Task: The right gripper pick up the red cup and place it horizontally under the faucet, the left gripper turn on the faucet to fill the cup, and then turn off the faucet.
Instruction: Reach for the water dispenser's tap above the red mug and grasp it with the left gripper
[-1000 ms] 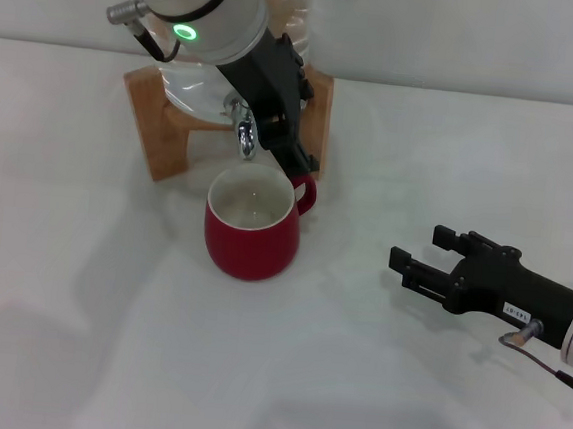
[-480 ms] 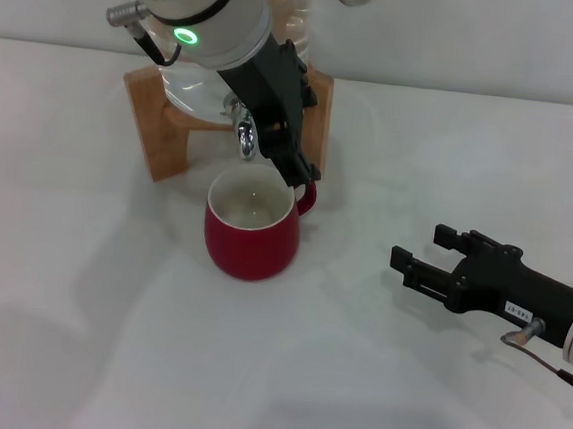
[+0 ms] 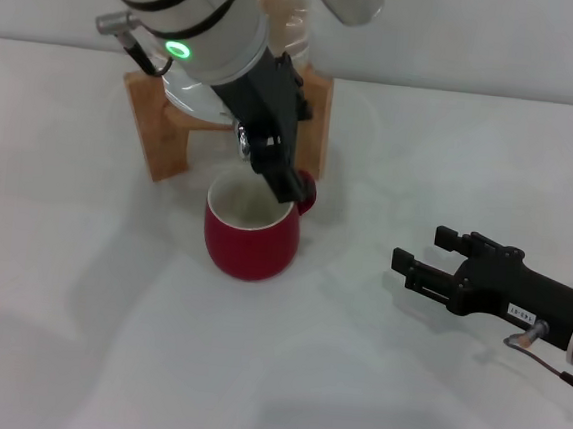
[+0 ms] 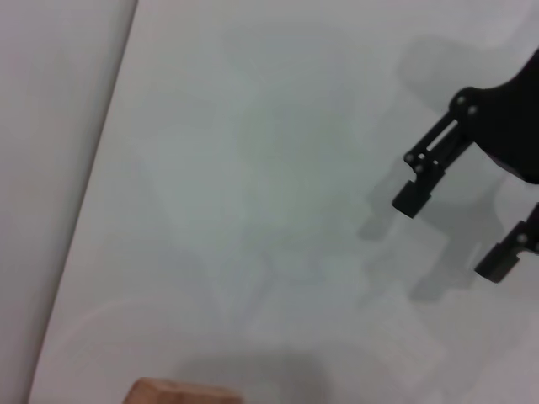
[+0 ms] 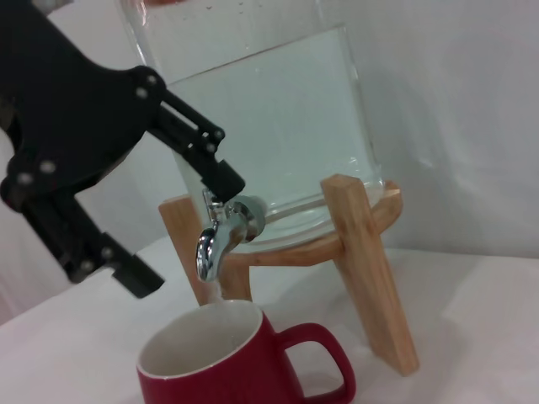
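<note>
The left gripper (image 3: pixel 270 153) is in the air above the table, fingers spread. The red cup (image 3: pixel 252 227) is standing upright below the spout. The right gripper (image 3: pixel 415 264) is resting apart, released.

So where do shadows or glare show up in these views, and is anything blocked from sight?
Head view: the left gripper and its arm cover most of the faucet; soft shadows lie beside the red cup. Right wrist view: the chrome faucet shows bright highlights. Left wrist view: the left gripper casts faint shadows on the table.
</note>
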